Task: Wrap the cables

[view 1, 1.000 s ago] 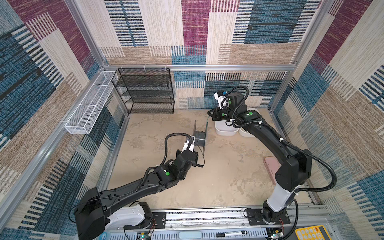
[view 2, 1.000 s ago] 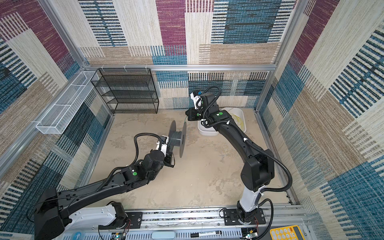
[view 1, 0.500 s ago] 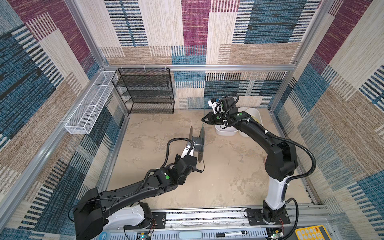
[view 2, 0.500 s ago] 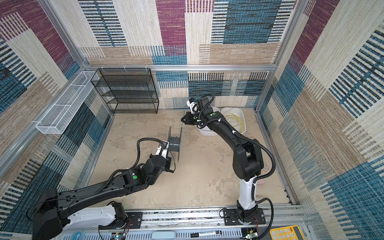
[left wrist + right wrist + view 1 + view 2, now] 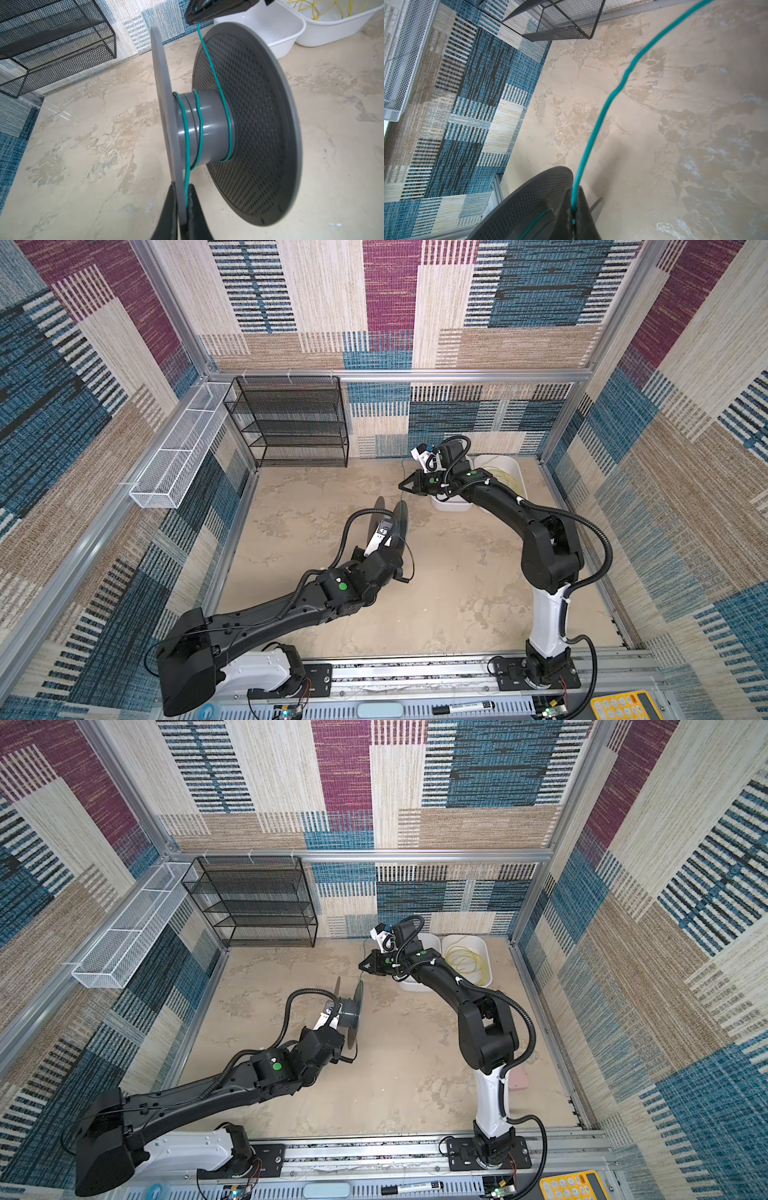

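- Spool, grey with two wide flanges, is held up over the middle of the table; it shows in both top views.
- Left gripper is clenched on the rim of the near flange, one finger on each face.
- Teal cable makes about three loose, spaced turns round the hub.
- One strand runs from the hub along the near flange and is pinched between that flange and a left finger.
- Another strand leaves the hub, crosses the dotted inner face of the far flange and rises to the right gripper.
- Right gripper is closed on the teal cable, just above the spool's rim; in a top view it sits between the spool and the tubs.
- Past those fingers the cable curves away out of the right wrist view.
- Yellow cable lies in loose loops in a white tub at the back right.
- Second tub touches it and lies under the right arm.
- Black rack stands against the back wall; a white basket hangs on the left wall.
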Robot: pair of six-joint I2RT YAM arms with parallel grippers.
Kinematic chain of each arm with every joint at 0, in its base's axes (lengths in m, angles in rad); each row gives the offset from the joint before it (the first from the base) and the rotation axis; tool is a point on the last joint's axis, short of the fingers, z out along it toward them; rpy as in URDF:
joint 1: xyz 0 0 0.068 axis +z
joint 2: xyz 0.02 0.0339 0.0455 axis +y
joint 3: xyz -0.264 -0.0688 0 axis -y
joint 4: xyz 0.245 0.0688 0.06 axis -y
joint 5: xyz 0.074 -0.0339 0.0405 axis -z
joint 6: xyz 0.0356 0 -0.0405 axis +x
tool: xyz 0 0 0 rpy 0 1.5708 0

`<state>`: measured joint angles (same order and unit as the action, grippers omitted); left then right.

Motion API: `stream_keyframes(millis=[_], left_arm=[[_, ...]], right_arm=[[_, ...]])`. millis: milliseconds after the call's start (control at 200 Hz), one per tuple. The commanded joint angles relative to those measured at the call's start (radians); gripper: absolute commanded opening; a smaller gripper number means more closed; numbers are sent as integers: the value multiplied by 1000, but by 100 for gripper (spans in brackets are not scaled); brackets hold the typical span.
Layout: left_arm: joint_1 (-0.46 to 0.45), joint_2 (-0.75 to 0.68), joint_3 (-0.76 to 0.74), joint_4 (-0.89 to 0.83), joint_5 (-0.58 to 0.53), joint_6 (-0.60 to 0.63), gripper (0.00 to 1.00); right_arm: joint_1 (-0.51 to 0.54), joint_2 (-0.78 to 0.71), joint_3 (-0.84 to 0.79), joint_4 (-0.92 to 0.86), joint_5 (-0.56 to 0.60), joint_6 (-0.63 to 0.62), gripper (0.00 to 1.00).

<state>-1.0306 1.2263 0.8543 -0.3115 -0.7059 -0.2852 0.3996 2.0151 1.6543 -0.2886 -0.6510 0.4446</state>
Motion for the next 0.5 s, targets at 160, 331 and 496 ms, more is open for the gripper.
stream_keyframes(millis=[160, 331, 496], left_arm=[[34, 63, 90, -262, 116, 124, 0], [53, 105, 146, -331, 148, 115, 0], [66, 118, 170, -359, 131, 122, 0]], right_arm=[[-19, -10, -160, 360, 71, 114, 18], [-19, -47, -197, 355, 82, 98, 25], [-21, -79, -171, 287, 134, 58, 36]])
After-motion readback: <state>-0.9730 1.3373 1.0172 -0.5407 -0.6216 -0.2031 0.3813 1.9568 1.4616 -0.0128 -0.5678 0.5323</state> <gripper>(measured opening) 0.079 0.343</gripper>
